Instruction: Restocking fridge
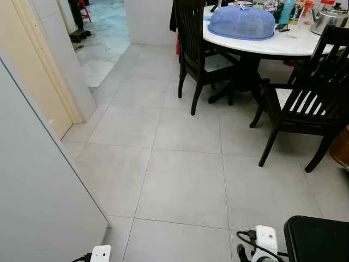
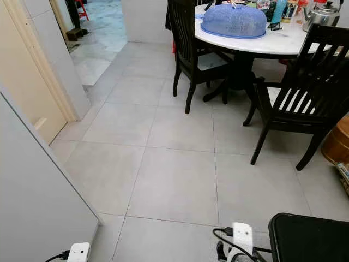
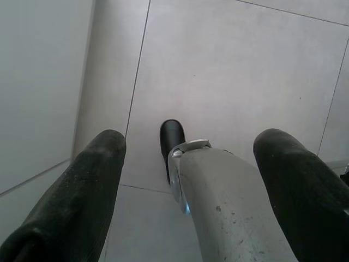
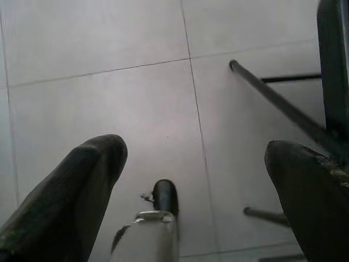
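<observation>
While both arms hang low over the pale grey tiled floor (image 1: 185,180), the left gripper (image 3: 188,158) has its two black fingers (image 3: 82,185) spread wide with nothing between them, and beneath it show a silver leg and a black foot (image 3: 172,137) set on the tiles. Beside that arm rises a plain grey panel (image 1: 38,191), which may be the fridge's side or door, though too little of it shows to be sure. Over the same floor, the right gripper (image 4: 196,174) is likewise wide open and empty, with thin black metal legs (image 4: 272,98) of some stand or seat just beside it. Farther off stands a round white table (image 1: 283,43) carrying a blue mesh food cover (image 1: 241,22), a steel kettle (image 1: 330,16) and some bottles, with two dark wooden chairs (image 1: 199,49) drawn up to it. An open doorway (image 1: 101,33) leads to a marble-patterned floor.
</observation>
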Tool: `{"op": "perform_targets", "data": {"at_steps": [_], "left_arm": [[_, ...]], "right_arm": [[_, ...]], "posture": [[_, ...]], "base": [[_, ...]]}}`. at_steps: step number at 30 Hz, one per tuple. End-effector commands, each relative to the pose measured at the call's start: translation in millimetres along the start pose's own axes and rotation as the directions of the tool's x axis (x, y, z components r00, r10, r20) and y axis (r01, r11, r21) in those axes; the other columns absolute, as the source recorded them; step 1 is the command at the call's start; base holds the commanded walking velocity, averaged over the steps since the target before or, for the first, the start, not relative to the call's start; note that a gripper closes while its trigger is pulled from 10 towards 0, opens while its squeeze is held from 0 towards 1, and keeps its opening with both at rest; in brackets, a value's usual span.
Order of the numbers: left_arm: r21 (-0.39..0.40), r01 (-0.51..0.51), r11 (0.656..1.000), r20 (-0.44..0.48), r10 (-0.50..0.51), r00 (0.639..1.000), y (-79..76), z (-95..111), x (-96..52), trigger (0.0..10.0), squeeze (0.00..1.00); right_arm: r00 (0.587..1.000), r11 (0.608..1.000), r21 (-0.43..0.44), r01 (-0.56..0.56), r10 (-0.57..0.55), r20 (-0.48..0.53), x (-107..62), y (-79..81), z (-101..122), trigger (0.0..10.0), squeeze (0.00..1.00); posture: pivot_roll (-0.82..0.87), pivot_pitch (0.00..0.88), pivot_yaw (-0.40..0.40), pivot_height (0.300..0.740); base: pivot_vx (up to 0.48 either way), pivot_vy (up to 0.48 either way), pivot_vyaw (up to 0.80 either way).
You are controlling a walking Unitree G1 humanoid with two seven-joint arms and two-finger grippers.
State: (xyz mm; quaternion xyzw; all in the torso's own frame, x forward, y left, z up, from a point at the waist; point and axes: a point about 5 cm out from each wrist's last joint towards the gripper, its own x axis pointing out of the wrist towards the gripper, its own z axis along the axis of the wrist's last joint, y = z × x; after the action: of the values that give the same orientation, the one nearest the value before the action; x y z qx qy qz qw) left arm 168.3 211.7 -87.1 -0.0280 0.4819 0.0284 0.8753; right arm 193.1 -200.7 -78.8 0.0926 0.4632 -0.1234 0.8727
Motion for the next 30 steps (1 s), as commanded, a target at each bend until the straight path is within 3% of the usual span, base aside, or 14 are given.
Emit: {"op": "perform_targets", "data": {"at_steps": [1,4,5,13,16,22,24,28,29,30], "left_arm": [[0.016,-0.005,1.0,-0.006,0.005,1.0,2.2,0.6,-0.2,10.0,0.0],[0.027,-0.003,1.0,-0.006,0.003,1.0,2.2,1.0,-0.1,10.0,0.0],[0.035,-0.002,0.999,-0.008,0.002,1.0,2.4,1.2,-0.1,10.0,0.0],[0.047,0.001,0.999,-0.009,0.0,1.0,3.2,1.6,-0.2,10.0,0.0],[0.049,0.002,0.999,-0.009,-0.001,1.0,3.0,1.6,-0.2,10.0,0.0],[0.078,0.006,0.997,-0.015,-0.005,1.0,3.7,0.7,-0.5,10.0,0.0],[0.074,0.005,0.997,-0.014,-0.004,1.0,3.8,0.6,-0.6,10.0,0.0],[0.048,-0.005,0.999,-0.011,0.005,1.0,5.2,-0.5,-1.0,10.0,0.0],[0.043,-0.006,0.999,-0.012,0.007,1.0,5.2,-0.9,-1.0,10.0,0.0],[0.035,-0.007,0.999,-0.014,0.008,1.0,5.0,-1.7,-1.0,10.0,0.0]], "right_arm": [[1.0,1.0,-0.016,0.004,-0.004,0.004,0.0,-0.6,0.5,10.0,0.0],[0.999,0.989,-0.144,-0.031,0.034,0.013,0.2,0.4,4.9,10.0,0.0],[0.998,0.973,-0.226,-0.054,0.059,0.015,0.4,1.7,7.7,10.0,0.0],[0.997,0.935,-0.349,-0.067,0.073,0.004,0.6,3.0,10.4,10.0,0.0],[0.996,0.944,-0.318,-0.09,0.091,-0.013,0.5,3.9,8.0,10.0,0.0],[0.995,0.923,-0.37,-0.103,0.101,-0.025,0.4,4.3,7.2,10.0,0.0],[0.995,0.932,-0.349,-0.101,0.099,-0.023,0.4,4.4,6.5,10.0,0.0],[0.999,0.993,-0.114,-0.022,0.024,0.023,-0.1,2.5,1.6,10.0,0.0],[1.0,0.996,-0.085,-0.004,0.007,0.025,-0.2,1.7,0.8,10.0,0.0],[0.998,0.987,-0.159,0.006,0.004,0.058,-0.3,0.5,4.9,10.0,0.0]], "posture": [[-0.06,0.0,-0.002,0.74],[-0.06,0.0,-0.005,0.74],[-0.07,0.0,-0.006,0.74],[-0.07,0.0,0.002,0.74],[-0.06,0.0,0.0,0.74],[-0.06,0.0,-0.006,0.74],[-0.05,0.0,-0.015,0.74],[-0.06,0.0,-0.008,0.74],[-0.06,0.0,-0.004,0.74],[-0.06,0.0,-0.003,0.74]], "base": [[0.0,0.0,0.0],[0.0,0.0,0.0],[0.0,0.0,0.0],[0.0,0.0,0.0],[0.0,0.0,0.0],[0.0,0.0,0.0],[0.0,0.0,0.0],[0.0,0.0,0.0],[0.0,0.0,0.0],[0.0,0.0,0.0]]}}
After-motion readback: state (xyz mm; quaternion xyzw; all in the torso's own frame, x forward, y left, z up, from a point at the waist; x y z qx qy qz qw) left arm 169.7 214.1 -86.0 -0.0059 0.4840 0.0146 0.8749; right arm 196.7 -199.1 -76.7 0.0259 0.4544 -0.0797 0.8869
